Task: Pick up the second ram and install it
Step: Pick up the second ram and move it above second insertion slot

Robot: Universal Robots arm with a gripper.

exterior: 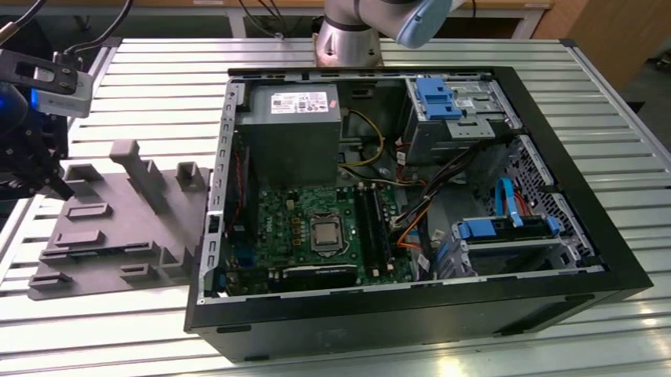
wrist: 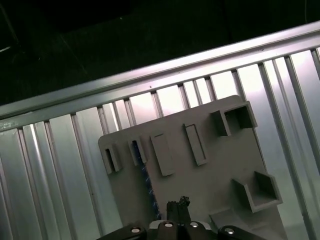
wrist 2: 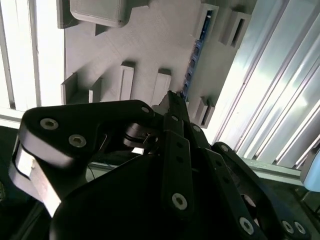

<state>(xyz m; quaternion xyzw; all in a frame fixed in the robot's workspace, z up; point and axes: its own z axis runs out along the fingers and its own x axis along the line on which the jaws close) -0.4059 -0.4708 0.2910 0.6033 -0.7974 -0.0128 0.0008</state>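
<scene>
The second ram (wrist 2: 194,60) is a thin dark-blue stick, seen edge-on. It stands on its long edge in a narrow groove of the grey holder tray (wrist 2: 150,40). In both wrist views it runs straight, close beside one side edge of the tray and parallel to it.

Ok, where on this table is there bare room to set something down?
Bare table slats lie beyond the grey holder tray, up to the far edge, and again in front of it, at the exterior view's lower left. The tray, with the pincer over it, and the open computer case are crowded.
</scene>
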